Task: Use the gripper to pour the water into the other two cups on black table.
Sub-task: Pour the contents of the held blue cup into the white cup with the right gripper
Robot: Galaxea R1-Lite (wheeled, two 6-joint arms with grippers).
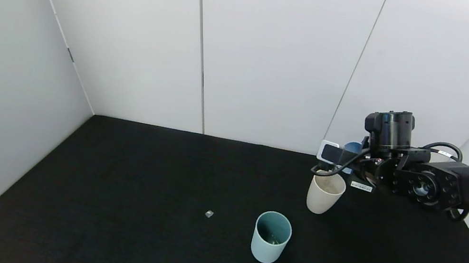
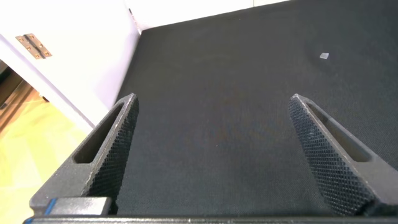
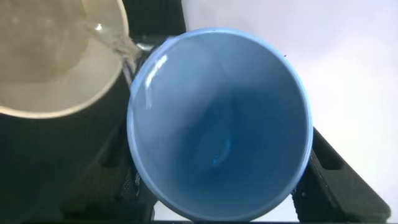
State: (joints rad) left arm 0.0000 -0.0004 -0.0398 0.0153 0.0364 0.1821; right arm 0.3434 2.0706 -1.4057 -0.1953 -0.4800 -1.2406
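Note:
My right gripper (image 1: pixel 344 158) is shut on the wider light blue cup (image 1: pixel 352 147) and holds it tipped above the cream-beige cup (image 1: pixel 325 193) at the back right of the black table (image 1: pixel 129 209). In the right wrist view the blue cup (image 3: pixel 217 124) is tilted with its lip over the cream cup (image 3: pixel 50 62). A thin stream of clear water (image 3: pixel 121 46) runs from that lip into the cream cup. The pale teal cup (image 1: pixel 271 237) stands upright nearer the front, with a faint sheen inside. My left gripper (image 2: pixel 214 99) is open and empty over bare table.
A small grey bit (image 1: pixel 209 214) lies on the table left of the teal cup; it also shows in the left wrist view (image 2: pixel 324 56). White wall panels close the back and both sides. The table's left edge borders a pale floor (image 2: pixel 25 124).

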